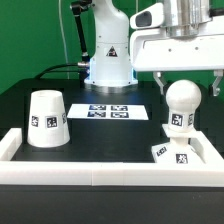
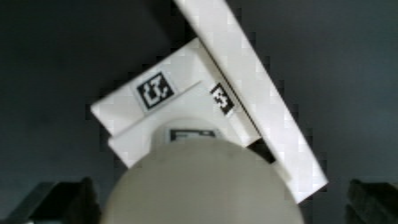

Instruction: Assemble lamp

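Observation:
The white ball-topped bulb [image 1: 181,105] stands upright on the small blocky base [image 1: 170,153] at the exterior view's right, by the corner of the white rail. My gripper [image 1: 188,84] hangs just above the ball, open, with one finger on each side and not touching it. In the wrist view the rounded bulb top [image 2: 196,185] fills the space between my dark fingers [image 2: 63,200], with the tagged base [image 2: 164,95] beneath it. The large cone shade [image 1: 47,118] stands on its wide end at the exterior view's left, apart from the others.
A low white rail [image 1: 100,176] runs along the table's front and both sides; it also shows in the wrist view [image 2: 249,80]. The marker board [image 1: 110,111] lies flat mid-table. The robot's base [image 1: 108,60] stands behind it.

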Tool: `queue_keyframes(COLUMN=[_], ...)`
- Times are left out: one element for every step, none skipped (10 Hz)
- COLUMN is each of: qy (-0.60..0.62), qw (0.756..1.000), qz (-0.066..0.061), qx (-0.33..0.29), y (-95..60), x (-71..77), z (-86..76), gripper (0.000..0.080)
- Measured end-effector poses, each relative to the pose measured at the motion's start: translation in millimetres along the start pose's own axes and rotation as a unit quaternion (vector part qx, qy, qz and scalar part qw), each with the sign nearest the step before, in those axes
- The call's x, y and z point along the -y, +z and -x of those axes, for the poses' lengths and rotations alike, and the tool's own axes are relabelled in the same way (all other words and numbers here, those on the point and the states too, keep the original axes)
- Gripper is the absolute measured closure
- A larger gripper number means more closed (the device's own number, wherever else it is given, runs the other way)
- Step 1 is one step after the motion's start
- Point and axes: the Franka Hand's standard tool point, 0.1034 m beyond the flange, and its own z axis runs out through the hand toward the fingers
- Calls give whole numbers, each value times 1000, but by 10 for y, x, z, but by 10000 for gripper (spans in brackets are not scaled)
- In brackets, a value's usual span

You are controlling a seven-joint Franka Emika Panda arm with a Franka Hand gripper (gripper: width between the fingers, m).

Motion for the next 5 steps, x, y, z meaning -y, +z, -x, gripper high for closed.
queue_keyframes(qy=[-41,-76,-138,-174,-188], qw=[999,997,990,985,982], qz=[-1,0,2,3,3], qx=[-8,-15,-18,-17,-17], y=[16,43,65,74,73], x=[-24,-49,-88,-119,-117], z=[-7,4,5,-6,-5], gripper=[100,100,100,100,100])
